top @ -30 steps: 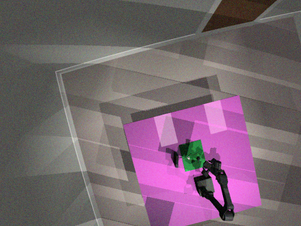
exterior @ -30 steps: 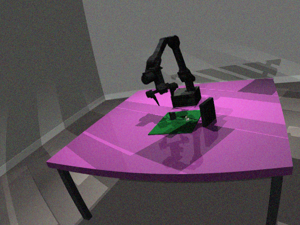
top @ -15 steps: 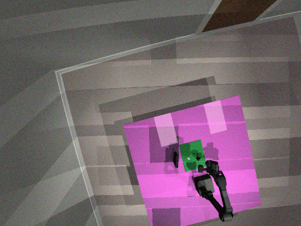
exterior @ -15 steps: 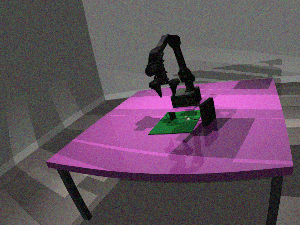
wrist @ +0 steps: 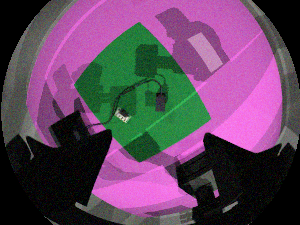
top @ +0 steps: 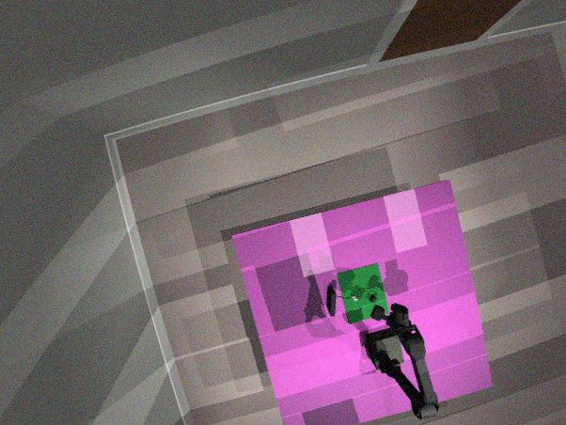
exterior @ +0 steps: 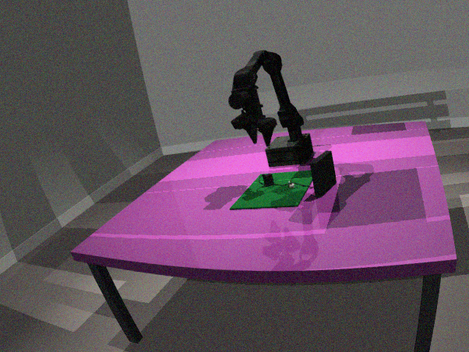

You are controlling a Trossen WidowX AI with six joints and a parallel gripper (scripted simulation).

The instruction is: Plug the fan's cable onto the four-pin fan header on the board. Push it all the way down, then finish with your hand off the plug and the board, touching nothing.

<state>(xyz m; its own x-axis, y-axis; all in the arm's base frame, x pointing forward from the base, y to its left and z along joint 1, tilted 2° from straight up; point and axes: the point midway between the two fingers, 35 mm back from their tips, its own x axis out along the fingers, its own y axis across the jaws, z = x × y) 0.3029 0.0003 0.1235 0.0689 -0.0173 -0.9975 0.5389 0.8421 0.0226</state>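
Green board [top: 359,277] [exterior: 269,198] [wrist: 150,131] flat on the surface [top: 301,376] [exterior: 195,234] [wrist: 242,114], below the fingers [top: 388,314] [exterior: 261,144]. On it: white header [top: 354,298] [exterior: 291,184] [wrist: 122,116] and, just beside, dark plug [top: 372,298] [exterior: 268,179] [wrist: 160,102], unmated, below the fingers and well clear of them. Black fan [top: 331,299] [exterior: 324,174] [wrist: 70,130] upright beside board. Fingers spread about fully, gripping nothing.

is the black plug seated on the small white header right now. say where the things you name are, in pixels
No, the small black block-shaped plug [exterior: 269,180] [wrist: 160,101] lies on the green board apart from the small white header [exterior: 291,184] [wrist: 122,116].
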